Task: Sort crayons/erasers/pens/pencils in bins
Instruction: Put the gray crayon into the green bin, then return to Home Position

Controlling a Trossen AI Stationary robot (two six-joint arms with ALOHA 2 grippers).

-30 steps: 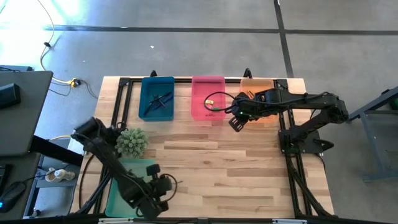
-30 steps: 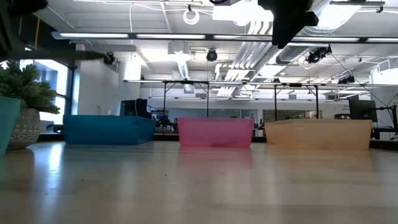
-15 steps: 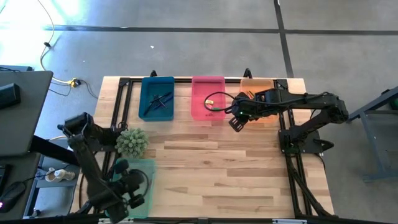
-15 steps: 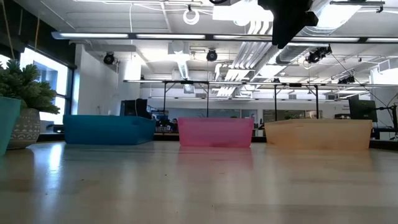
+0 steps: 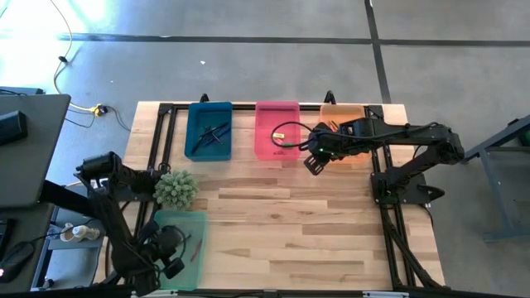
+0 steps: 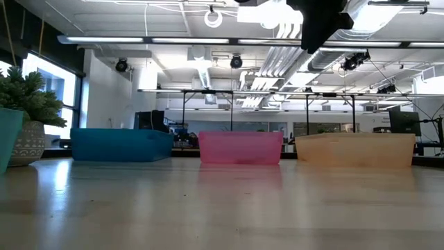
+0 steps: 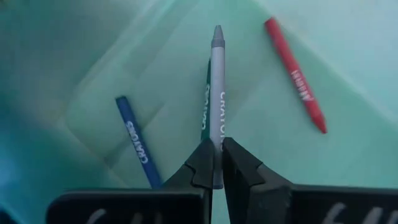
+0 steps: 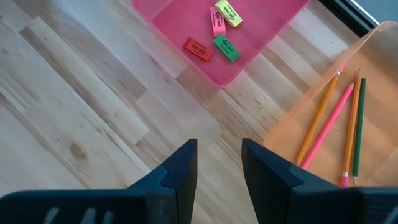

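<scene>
Swinging toward the table's left side, the left arm has carried its load over the light green bin (image 5: 178, 240), where a second ago it hung off that bin's corner toward the table's middle. That load is a grey crayon (image 7: 216, 93), pinched at its blunt end between the left hand (image 7: 216, 163), its tip pointing away from the fingers over the bin floor. Below it lie a red crayon (image 7: 295, 74), a blue crayon (image 7: 138, 140) and a green one mostly hidden behind the grey stick.

Such a crayon is likely light and stiff, yet waxy, so it could slip or swivel in a hard pinch and snap under a sideways knock. Held by one end, it may pivot; a grip nearer its paper-wrapped middle would probably sit steadier.

Beyond that bin, at the table's far edge, the right hand (image 5: 312, 163) hovers with fingers spread and empty, between the pink bin (image 8: 249, 43) holding erasers (image 8: 225, 47) and the orange bin (image 8: 367, 74) holding pencils (image 8: 318, 115).
</scene>
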